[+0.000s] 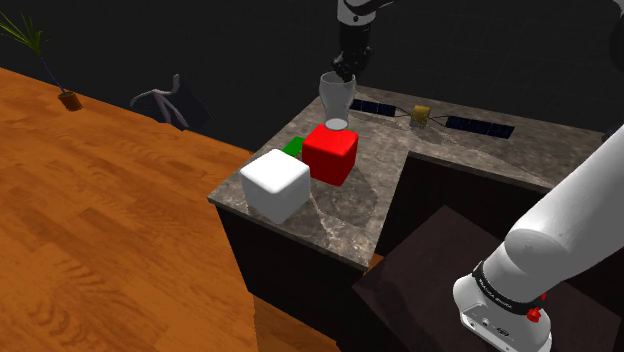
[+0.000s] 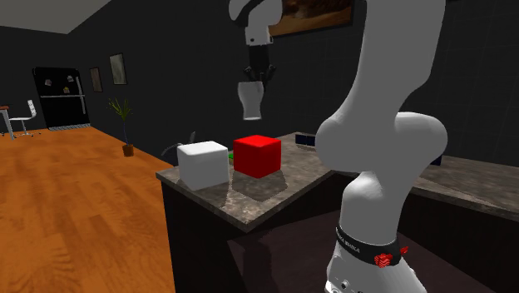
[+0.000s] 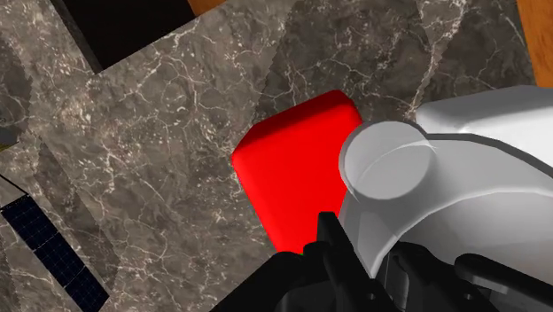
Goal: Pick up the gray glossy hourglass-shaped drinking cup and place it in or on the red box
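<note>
The glossy grey hourglass-shaped cup (image 1: 335, 102) hangs upright in the air, my gripper (image 1: 344, 73) shut on its rim from above. It hovers over the red box (image 1: 330, 153), which stands on the marble counter (image 1: 350, 210). In the second exterior view the cup (image 2: 250, 99) hangs well above the red box (image 2: 256, 155), under the gripper (image 2: 258, 75). In the wrist view the cup (image 3: 390, 191) is clasped between my black fingers (image 3: 332, 244), its foot over the edge of the red box (image 3: 297, 177).
A white cube (image 1: 275, 184) sits beside the red box toward the counter's front corner, with a green block (image 1: 293, 148) partly hidden behind them. Two dark flat panels (image 1: 480, 127) and a small yellowish object (image 1: 421, 116) lie at the counter's back. The wooden floor (image 1: 100, 220) lies to the left of the counter in the shoulder view.
</note>
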Robot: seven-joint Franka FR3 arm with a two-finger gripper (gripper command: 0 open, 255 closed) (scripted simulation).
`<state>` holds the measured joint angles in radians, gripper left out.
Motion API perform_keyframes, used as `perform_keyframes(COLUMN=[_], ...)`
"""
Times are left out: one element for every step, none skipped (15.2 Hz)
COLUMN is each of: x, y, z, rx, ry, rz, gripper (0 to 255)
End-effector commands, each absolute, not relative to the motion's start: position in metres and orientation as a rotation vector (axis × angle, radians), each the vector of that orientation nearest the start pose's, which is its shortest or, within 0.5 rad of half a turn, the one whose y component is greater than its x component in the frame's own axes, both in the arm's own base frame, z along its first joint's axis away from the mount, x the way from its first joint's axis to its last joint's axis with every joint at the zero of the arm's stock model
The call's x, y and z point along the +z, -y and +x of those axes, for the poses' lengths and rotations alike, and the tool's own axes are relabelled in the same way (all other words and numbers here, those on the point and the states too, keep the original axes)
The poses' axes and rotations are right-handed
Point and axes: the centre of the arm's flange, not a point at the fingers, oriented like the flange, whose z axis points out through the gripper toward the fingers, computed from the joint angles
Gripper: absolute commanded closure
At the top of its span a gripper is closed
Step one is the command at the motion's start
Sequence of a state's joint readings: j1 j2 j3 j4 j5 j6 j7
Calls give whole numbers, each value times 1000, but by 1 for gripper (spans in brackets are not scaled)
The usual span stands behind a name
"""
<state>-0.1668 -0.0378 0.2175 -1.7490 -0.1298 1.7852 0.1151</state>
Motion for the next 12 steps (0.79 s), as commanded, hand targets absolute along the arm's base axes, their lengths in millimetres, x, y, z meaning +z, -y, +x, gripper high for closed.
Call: perform_keyframes(x=[584,586,588,590,593,595,595,590,585,580,574,569], y=[-1,7,15,24,32,41,43,43,43,43,43,43], z=[578,588,598,608,618,628,630,630,630,630,630,630], rx=[-139,-139,-139,-139,-139,-139,-139,-139,-139,-139,-139,-139], ry=[-67,-67,-67,-67,-67,-67,-67,-67,-67,-67,-67,-67], rz=[-3268,-3268,-3268,-3268,-3268,-3268,-3268,-3268,-3268,-3268,-3268,-3268], gripper=[255,255,255,255,255,255,255,255,255,255,255,255])
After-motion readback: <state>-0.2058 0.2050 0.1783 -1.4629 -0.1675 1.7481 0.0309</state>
